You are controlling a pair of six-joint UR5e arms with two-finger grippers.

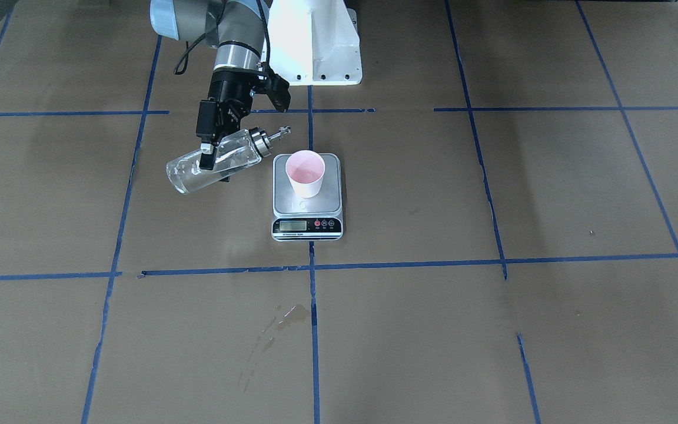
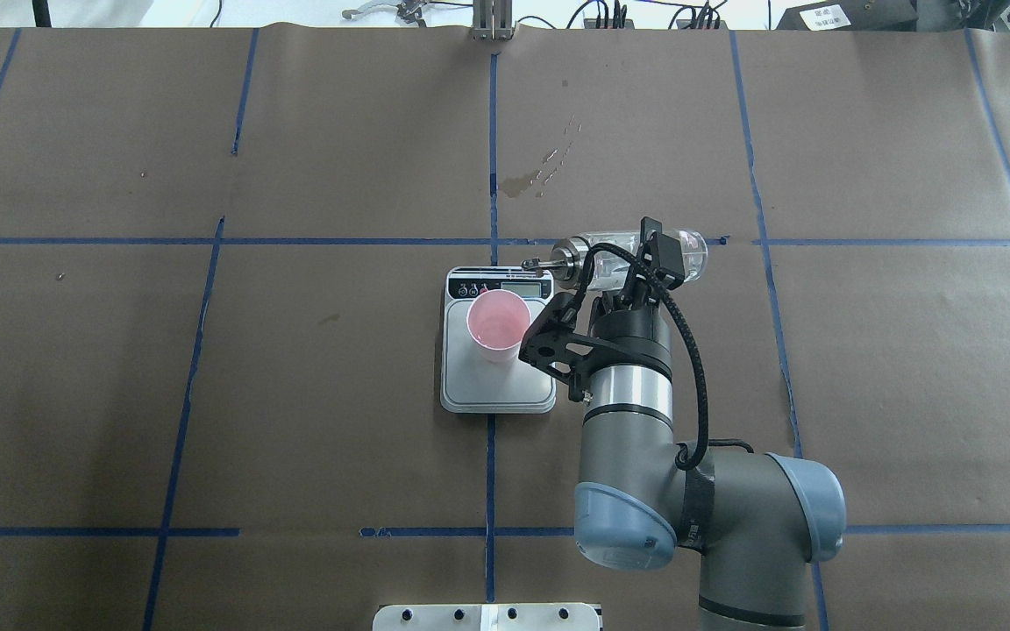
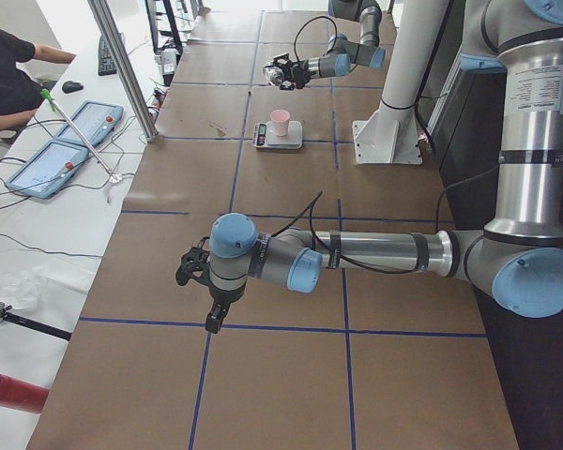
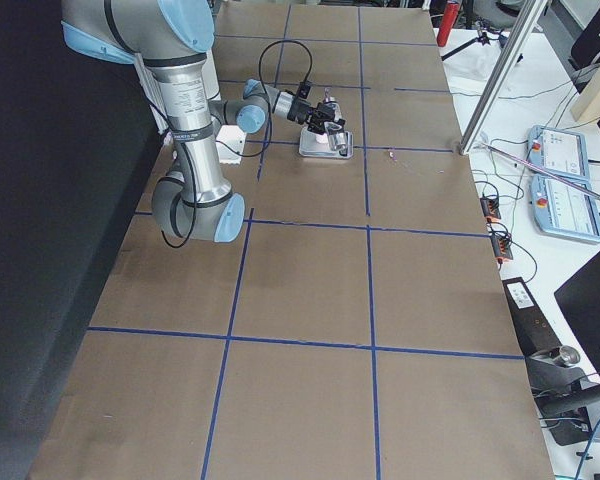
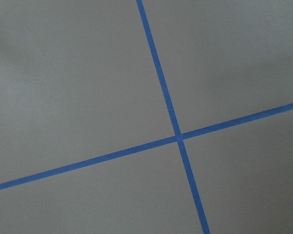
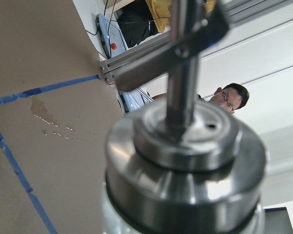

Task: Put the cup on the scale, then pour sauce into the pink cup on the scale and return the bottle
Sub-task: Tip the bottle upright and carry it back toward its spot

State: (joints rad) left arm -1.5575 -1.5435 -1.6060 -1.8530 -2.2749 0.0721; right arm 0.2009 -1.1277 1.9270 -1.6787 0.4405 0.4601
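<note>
the bottle (image 1: 230,158) hangs in the air beside the scale (image 1: 307,204), tipped on its side close to level, with its metal cap (image 1: 261,142) and thin spout (image 1: 281,132) turned toward the cup (image 1: 305,172). the spout tip sits near the cup's rim, over the scale's edge, but not above the cup's mouth. the right arm (image 2: 628,412) reaches forward from the base with its wrist bent over, and the right gripper (image 1: 212,158) comes at the bottle from above, its two fingers clamped on the glass body about midway along, one on each side. in the right wrist view the cap and spout fill the frame, very close and partly blurred. the cup stands upright on the steel platform, toward the back half, away from the display strip, and touches neither bottle nor gripper; whether it holds any liquid i cannot tell. the left arm (image 3: 375,253) lies stretched low over the table, well apart from the scale, its wrist turned so the left gripper (image 3: 195,272) points down above a crossing of blue tape (image 5: 178,137). that gripper shows only in the side view, so i cannot tell how its jaws stand. a dried stain (image 1: 293,314) marks the paper on the operators' side of the scale.
</note>
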